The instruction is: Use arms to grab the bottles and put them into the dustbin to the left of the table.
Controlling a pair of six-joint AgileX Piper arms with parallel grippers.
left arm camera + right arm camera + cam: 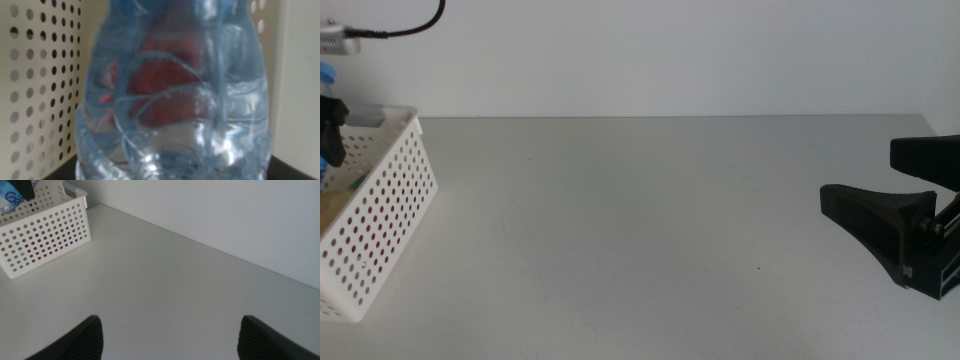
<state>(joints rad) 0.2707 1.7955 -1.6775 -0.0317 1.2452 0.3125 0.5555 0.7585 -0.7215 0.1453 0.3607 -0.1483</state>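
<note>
The clear water bottle fills the left wrist view; its blue cap shows at the far left edge of the middle view. My left gripper is shut on it and holds it upright over the white perforated dustbin. The bottle also shows above the dustbin in the right wrist view. Red, likely the soda can, shows through the bottle and through the dustbin's holes. A yellowish shape lies inside the dustbin. My right gripper is open and empty, high over the table's right side.
The light-grey table runs from the dustbin to my right gripper. A white wall stands behind it. A black cable hangs at the upper left.
</note>
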